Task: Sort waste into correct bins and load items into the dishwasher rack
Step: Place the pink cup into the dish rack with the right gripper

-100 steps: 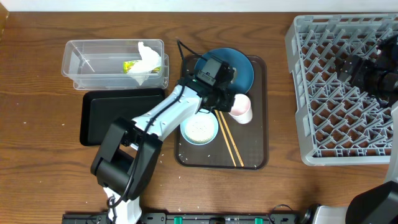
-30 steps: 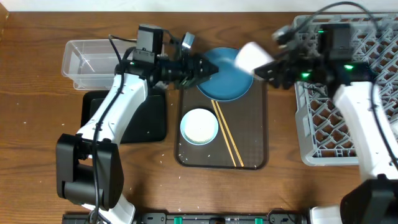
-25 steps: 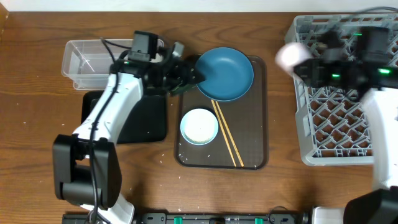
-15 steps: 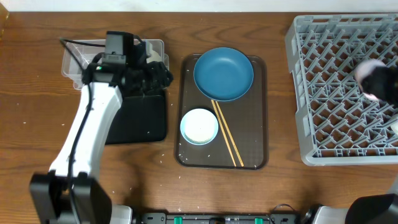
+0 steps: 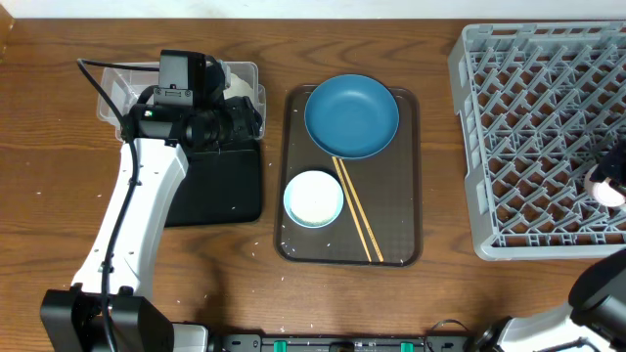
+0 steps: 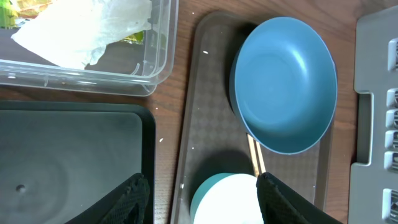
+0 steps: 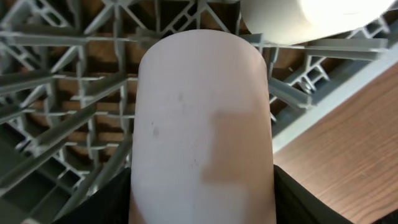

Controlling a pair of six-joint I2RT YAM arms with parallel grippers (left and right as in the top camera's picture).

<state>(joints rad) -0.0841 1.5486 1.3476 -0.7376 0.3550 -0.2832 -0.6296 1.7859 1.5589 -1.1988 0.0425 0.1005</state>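
Note:
My right gripper (image 7: 202,200) is shut on the pink cup (image 7: 202,124), held low over the right edge of the grey dishwasher rack (image 5: 528,147); a pale whitish cup (image 7: 311,15) lies just beyond it. In the overhead view the pink cup (image 5: 603,186) shows at the frame's right edge. My left gripper (image 6: 205,200) hangs open and empty above the black tray (image 6: 68,162). The dark blue bowl (image 5: 351,115), the small light blue bowl (image 5: 313,198), white inside, and two chopsticks (image 5: 358,210) lie on the brown tray (image 5: 396,244). The tissue (image 6: 93,31) and wrapper (image 6: 12,9) sit in the clear tub (image 5: 127,83).
The left arm (image 5: 137,215) stretches across the table's left side over the black tray (image 5: 210,196). Bare wood lies between the brown tray and the rack (image 5: 440,176).
The right arm has carried the pink cup from the brown tray across to the rack's right side. The left arm has drawn back leftward from the dark blue bowl to above the tub and black tray.

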